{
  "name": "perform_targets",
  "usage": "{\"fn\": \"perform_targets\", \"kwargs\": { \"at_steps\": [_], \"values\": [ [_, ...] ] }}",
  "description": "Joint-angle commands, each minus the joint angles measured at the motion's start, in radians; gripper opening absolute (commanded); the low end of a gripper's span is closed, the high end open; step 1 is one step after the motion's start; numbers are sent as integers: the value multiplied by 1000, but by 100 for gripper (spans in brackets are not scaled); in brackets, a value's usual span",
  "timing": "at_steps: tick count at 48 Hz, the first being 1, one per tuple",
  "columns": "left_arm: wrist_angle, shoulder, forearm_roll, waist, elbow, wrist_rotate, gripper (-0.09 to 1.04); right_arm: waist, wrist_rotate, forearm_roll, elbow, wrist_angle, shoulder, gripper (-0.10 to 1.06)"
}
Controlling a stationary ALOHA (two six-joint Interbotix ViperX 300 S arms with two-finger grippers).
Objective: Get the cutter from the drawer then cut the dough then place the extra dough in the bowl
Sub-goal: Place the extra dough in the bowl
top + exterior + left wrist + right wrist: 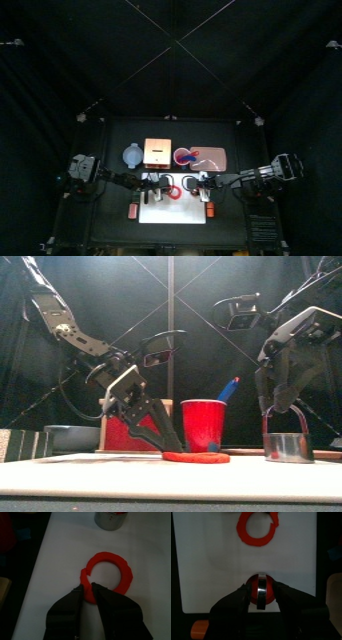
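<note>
The left end effector (89,588) is closed, pinching one side of the red dough ring (124,568), which lies on the white cutting board (60,557). The right end effector (260,586) is slightly open around the wire handle of the round metal cutter (286,446), which stands on the board nearby with red dough inside. Behind the board are a red cup (203,424) and a blue-grey bowl (132,154).

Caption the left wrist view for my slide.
Left gripper pinching the red dough ring on the white cutting board.

Bare board (211,562) lies open between the ring (125,574), gripped by the left claw (88,588), and the cutter (287,446) between the right claw's open fingers, while the cup (203,424), box (159,150) and bowl (132,155) block the way behind the board.
</note>
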Motion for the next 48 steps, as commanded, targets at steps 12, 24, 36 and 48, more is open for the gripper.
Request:
{"fn": "perform_targets", "kwargs": {
  "at_steps": [12, 24, 36, 48],
  "values": [
    [-20, -83, 89, -2, -5, -2, 58, 0, 0, 2, -20, -6, -12, 77],
    [-40, -232, 147, 23, 15, 0, 58, 0, 2, 5, -15, -6, -12, 77],
    [-115, -423, 167, 91, 120, 2, 58, -5, 0, 6, -14, -6, -12, 77],
    [-137, -680, 264, 207, 189, 0, 58, -8, 0, 0, -14, -6, -12, 77]
  ]
}}
